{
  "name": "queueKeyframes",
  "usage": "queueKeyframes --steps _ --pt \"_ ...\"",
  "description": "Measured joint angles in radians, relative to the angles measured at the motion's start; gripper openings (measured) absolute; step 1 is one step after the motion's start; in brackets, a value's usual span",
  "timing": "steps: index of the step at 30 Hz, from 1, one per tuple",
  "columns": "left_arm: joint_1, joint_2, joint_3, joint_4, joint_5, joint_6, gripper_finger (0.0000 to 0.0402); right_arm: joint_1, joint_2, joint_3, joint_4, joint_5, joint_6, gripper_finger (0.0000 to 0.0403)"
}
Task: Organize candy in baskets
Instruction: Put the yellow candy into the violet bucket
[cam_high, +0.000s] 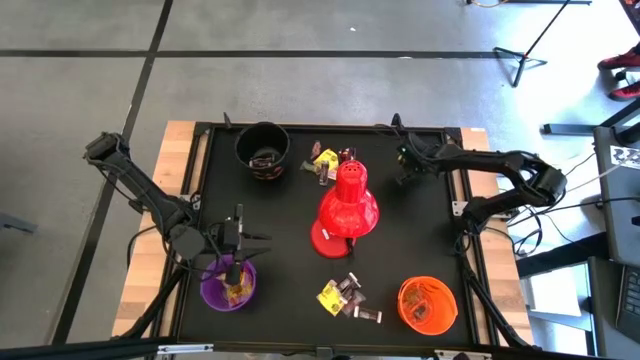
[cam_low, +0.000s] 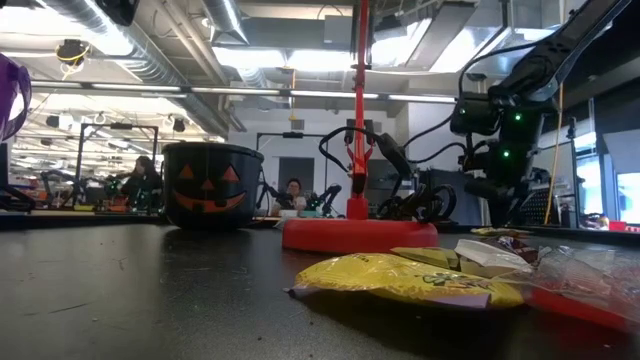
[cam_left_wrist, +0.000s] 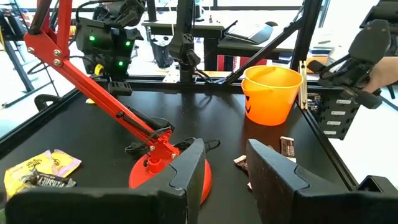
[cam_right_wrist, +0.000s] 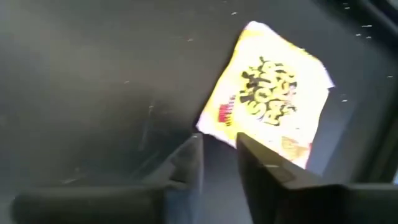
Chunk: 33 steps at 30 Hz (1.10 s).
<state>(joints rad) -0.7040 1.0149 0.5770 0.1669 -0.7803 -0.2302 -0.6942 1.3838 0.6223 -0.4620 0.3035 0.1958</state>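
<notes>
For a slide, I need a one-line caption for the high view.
Left gripper over the purple bucket, right gripper at the far edge, red lamp mid-table.

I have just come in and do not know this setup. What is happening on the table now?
Two robot arms are sorting wrapped candy into three small buckets. The left gripper hangs over the purple bucket, which already holds some candy. The right gripper, at the far right of the table, hovers with fingers slightly apart by a yellow candy packet. More candy lies loose near the orange bucket and beside the black bucket. A red desk lamp stands mid-table.
</notes>
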Motion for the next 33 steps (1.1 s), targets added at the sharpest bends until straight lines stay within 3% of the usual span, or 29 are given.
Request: queueKeyframes --steps 9,15,19,23,31,33 --pt "0.0 0.0 0.0 -0.001 0.012 -0.006 0.0109 -0.012 0.005 0.014 0.003 0.059 -0.03 0.023" --pt "0.0 0.0 0.0 -0.001 0.012 -0.007 0.0109 -0.107 0.089 0.019 0.045 -0.057 0.015 0.0249" --pt "0.0 0.0 0.0 -0.002 0.012 -0.007 0.0109 -0.095 0.13 0.035 0.051 -0.034 0.03 0.0248" --pt "0.0 0.0 0.0 -0.013 0.012 -0.008 0.0109 -0.086 0.135 0.034 0.053 -0.088 0.01 0.0211" --pt "0.0 0.0 0.0 -0.021 0.012 -0.028 0.0109 -0.085 0.135 0.035 -0.011 -0.243 -0.029 0.0026" --pt "0.0 0.0 0.0 -0.021 0.012 -0.029 0.0109 -0.085 0.135 0.035 -0.017 -0.274 -0.039 0.0011"
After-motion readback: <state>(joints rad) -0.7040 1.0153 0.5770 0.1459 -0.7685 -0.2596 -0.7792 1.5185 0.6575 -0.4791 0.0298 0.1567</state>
